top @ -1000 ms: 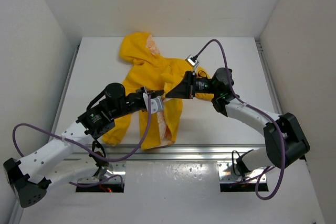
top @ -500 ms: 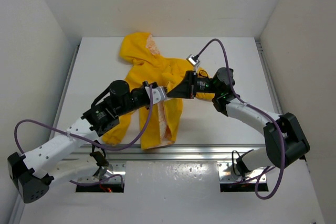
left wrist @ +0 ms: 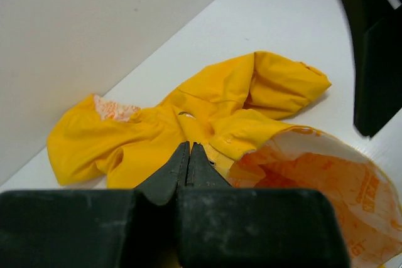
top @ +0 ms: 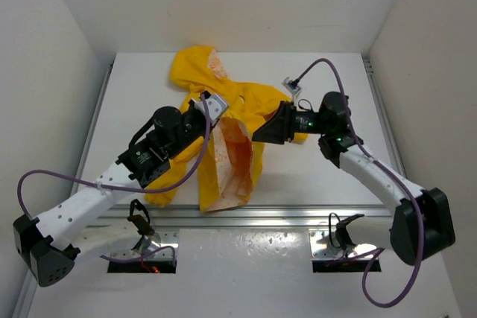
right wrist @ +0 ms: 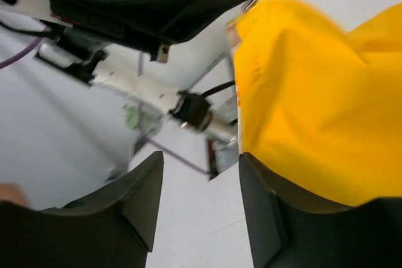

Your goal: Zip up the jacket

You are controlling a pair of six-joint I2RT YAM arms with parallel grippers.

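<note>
The jacket lies crumpled on the white table in the middle of the overhead frame, with its hood toward the top. The left gripper is pinched tight on a front edge and holds it raised, so the orange-printed lining faces up. Just right of centre, the right gripper has its fingers spread apart, and yellow cloth lies against one of them.
</note>
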